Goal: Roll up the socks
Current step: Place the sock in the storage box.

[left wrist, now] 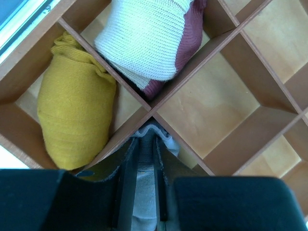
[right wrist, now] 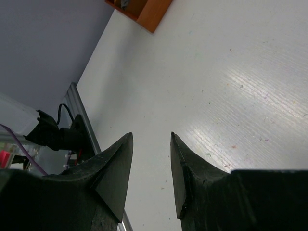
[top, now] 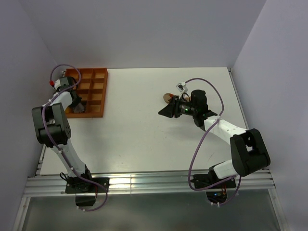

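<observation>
From the top external view, the left end effector point(top: 79, 106) was lowered into the near-left corner of the orange wooden compartment tray point(top: 94, 89). The right end effector point(top: 168, 110) hung above the white surface point(top: 144, 139), well to the right of the tray. Just beyond it lay a small tan-brown thing point(top: 167, 97). It may have been the other sock, but it was too small to tell.

In the left wrist view, the left end effector point(left wrist: 144, 149) was clamped on a pale grey sock point(left wrist: 145, 188), a soft ribbed fabric with a wavy edge. It was in the cell just below a crossing of the thin plywood dividers of the tray point(left wrist: 211, 60). The cell to the right of the crossing showed bare, smooth wood. A plump mustard-yellow knit roll point(left wrist: 74, 110) filled the cell to the left, and a coarse white-and-maroon knit roll point(left wrist: 149, 43) filled the cell beyond.

In the right wrist view, the right end effector point(right wrist: 151, 137) was apart and held nothing. Its dark wedge-shaped fingers hung above the matt, faintly scuffed surface point(right wrist: 216, 72), with a tray corner point(right wrist: 144, 9) far ahead.

This looked like the stowing step. The next move probably called for releasing the sock where it was. The soft fabric could catch on the divider's edge.
</observation>
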### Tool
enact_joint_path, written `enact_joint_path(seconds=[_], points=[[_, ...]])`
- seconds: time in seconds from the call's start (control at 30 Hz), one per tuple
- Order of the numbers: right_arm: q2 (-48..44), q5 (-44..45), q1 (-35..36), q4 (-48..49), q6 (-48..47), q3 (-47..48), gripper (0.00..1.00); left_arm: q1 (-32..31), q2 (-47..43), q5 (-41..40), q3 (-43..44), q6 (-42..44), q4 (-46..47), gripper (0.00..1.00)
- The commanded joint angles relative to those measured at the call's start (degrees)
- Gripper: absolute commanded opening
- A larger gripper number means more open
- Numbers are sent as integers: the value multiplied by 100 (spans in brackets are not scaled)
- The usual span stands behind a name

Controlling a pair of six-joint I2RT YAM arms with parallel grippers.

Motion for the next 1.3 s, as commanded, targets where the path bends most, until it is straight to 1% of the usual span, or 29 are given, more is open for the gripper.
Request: enact_joint_path(seconds=[0.0, 0.17, 0.3, 0.47, 0.57, 0.6, 0.63, 0.67, 0.7, 0.77, 0.8, 0.83, 0.87, 0.9, 0.93, 0.97, 1.0, 1.03, 1.07, 1.1, 1.13, 1.17, 1.23, 1.27], points=[[48, -106, 29, 240, 3, 37, 44, 56, 388, -21, -17, 65, -256, 24], [75, -141, 29, 240, 3, 54, 44, 56, 485, 14, 106, 21, -423, 25], [13, -71, 29, 12, -120, 124, 44, 56, -58, 137, 150, -93, -441, 31], [-66, 148, 29, -251, -287, 265, 44, 38, -735, 401, 474, -216, -669, 45], [-171, 429, 29, -682, -515, 466, 45, -5, -1192, 585, 677, -260, -818, 54], [-206, 674, 29, -970, -576, 519, 45, -32, -1420, 647, 712, -269, -845, 57], [-285, 850, 29, -1086, -690, 563, 44, -32, -1553, 726, 730, -295, -854, 62], [-338, 1148, 29, -1191, -726, 642, 45, -41, -1824, 770, 704, -304, -863, 64], [-434, 1342, 29, -1375, -787, 678, 45, -41, -1983, 822, 687, -322, -863, 71], [-514, 1755, 29, -1604, -814, 844, 45, -41, -2299, 989, 529, -340, -793, 77], [-540, 2236, 29, -1884, -858, 915, 46, -41, -2640, 1042, 459, -340, -758, 82], [-540, 2475, 20, -2061, -876, 1011, 47, -41, -2826, 1138, 362, -322, -696, 85], [-532, 2782, 20, -2245, -876, 1238, 48, -41, -3011, 1313, 152, -296, -652, 92], [-514, 3020, 20, -2595, -885, 1354, 48, -41, -3387, 1350, 37, -278, -582, 94], [-462, 3493, 11, -2721, -893, 1442, 51, -41, -3600, 1394, -86, -252, -547, 97], [-435, 3715, 2, -2818, -859, 1582, 55, -41, -3793, 1516, -374, -243, -477, 97], [-392, 3917, -24, -3019, -815, 1653, 60, -41, -4195, 1543, -534, -217, -372, 98], [-339, 4267, -50, -3116, -806, 1732, 68, -41, -4382, 1578, -701, -225, -318, 99], [-156, 4410, -77, -3239, -797, 1933, 71, -41, -4567, 1588, -989, -191, -266, 99], [-58, 4464, -103, -3493, -771, 2048, 73, -76, -4786, 1527, -1071, -138, -274, 99], [73, 4656, -173, -3608, -779, 2171, 74, -163, -4841, 1352, -1089, -7, -483, 99], [327, 4710, -217, -3697, -788, 2398, 73, -451, -4885, 1246, -1159, 90, -520, 98], [671, 4772, -392, -4065, -797, 2828, 70, -777, -5069, 991, -1430, 310, -441, 97], [820, 4789, -472, -4214, -788, 2971, 68, -1049, -5183, 946, -1527, 346, -397, 96]])
